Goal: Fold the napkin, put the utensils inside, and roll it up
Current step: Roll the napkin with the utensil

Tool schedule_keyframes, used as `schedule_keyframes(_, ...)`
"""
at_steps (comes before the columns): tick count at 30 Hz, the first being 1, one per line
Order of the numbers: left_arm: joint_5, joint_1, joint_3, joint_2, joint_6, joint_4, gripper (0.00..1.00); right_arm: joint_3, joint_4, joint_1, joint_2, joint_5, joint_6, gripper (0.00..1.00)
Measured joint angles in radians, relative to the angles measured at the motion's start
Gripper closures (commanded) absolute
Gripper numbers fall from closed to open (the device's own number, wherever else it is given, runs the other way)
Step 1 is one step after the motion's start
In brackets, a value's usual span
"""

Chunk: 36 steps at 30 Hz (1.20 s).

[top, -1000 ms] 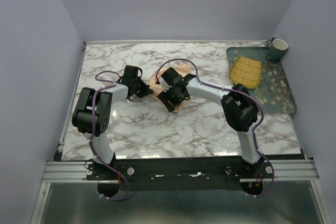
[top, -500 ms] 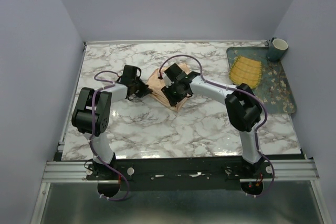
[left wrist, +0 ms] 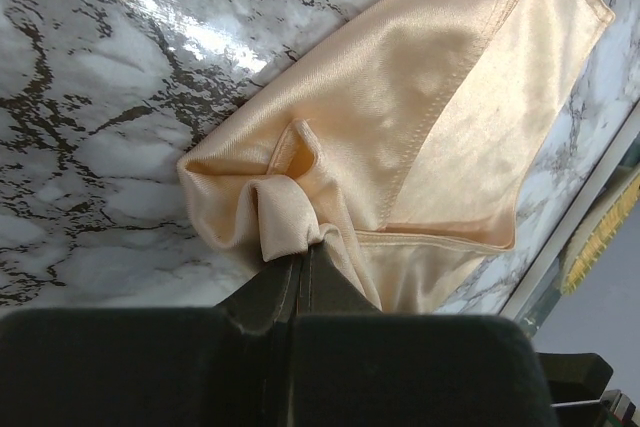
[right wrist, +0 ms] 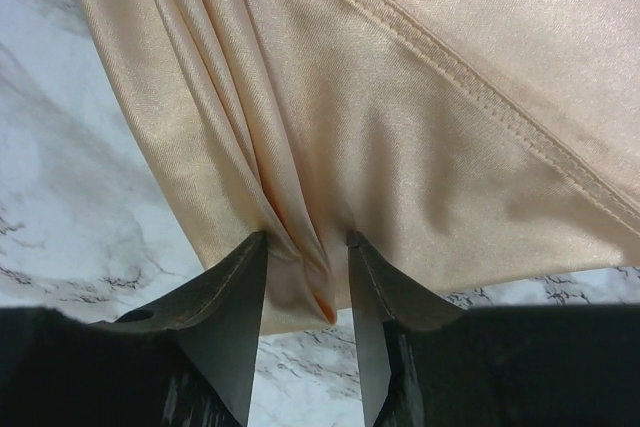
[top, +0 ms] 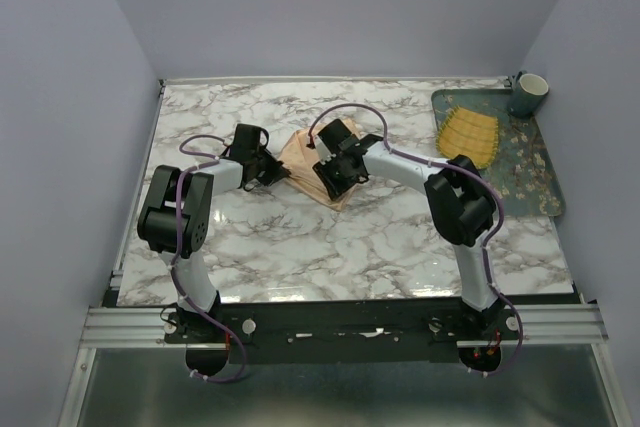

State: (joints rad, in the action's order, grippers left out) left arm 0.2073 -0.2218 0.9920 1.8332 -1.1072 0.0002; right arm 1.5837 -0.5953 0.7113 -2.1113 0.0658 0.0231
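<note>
The peach-orange napkin [top: 300,152] lies crumpled and partly folded on the marble table, left of centre. My left gripper [top: 280,175] is at its left corner. In the left wrist view that gripper [left wrist: 303,252] is shut on a bunched corner of the napkin [left wrist: 420,117]. My right gripper [top: 328,185] is over the napkin's near right edge. In the right wrist view the right gripper [right wrist: 307,239] has its jaws apart, astride a raised pleat of the napkin [right wrist: 420,97], tips resting on the cloth. No utensils are in view.
A blue-grey patterned tray [top: 530,182] sits at the table's right edge. It holds a yellow checked cloth [top: 467,137] and a grey-green mug [top: 528,94] at its far corner. Lilac walls close in the table at the back and both sides.
My right gripper has shifted a little towards the far right over the napkin and its jaws have narrowed around a pleat. The napkin's near corner has bunched. The left gripper has kept its hold.
</note>
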Motion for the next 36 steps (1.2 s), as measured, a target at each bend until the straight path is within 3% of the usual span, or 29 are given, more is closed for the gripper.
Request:
schedule_keyframes(3, 0.001, 0.000, 0.000, 0.000, 0.001, 0.001, 1.00, 0.007, -0.007, 0.000, 0.000, -0.004, 0.004, 0.35)
schedule_keyframes(8, 0.006, 0.007, -0.006, 0.000, 0.003, 0.011, 1.00, 0.064, -0.046, 0.001, 0.002, -0.026, 0.016, 0.33)
schedule_keyframes(11, 0.011, 0.011, -0.011, 0.000, 0.003, 0.019, 1.00, 0.079, -0.050, 0.009, 0.016, -0.032, 0.023, 0.38)
schedule_keyframes(15, 0.012, 0.012, -0.012, 0.000, 0.003, 0.023, 1.00, 0.088, -0.053, 0.040, 0.038, -0.026, 0.029, 0.61)
schedule_keyframes(19, 0.013, 0.012, -0.012, 0.000, 0.003, 0.023, 1.00, 0.106, -0.053, 0.070, 0.037, 0.014, 0.031, 0.69)
schedule_keyframes(32, 0.013, 0.013, -0.012, 0.000, 0.003, 0.023, 1.00, 0.173, -0.043, 0.086, -0.079, 0.047, 0.049, 0.61)
schedule_keyframes(36, 0.014, 0.013, -0.012, 0.000, 0.003, 0.023, 1.00, 0.173, -0.042, 0.086, -0.100, 0.045, 0.061, 0.50)
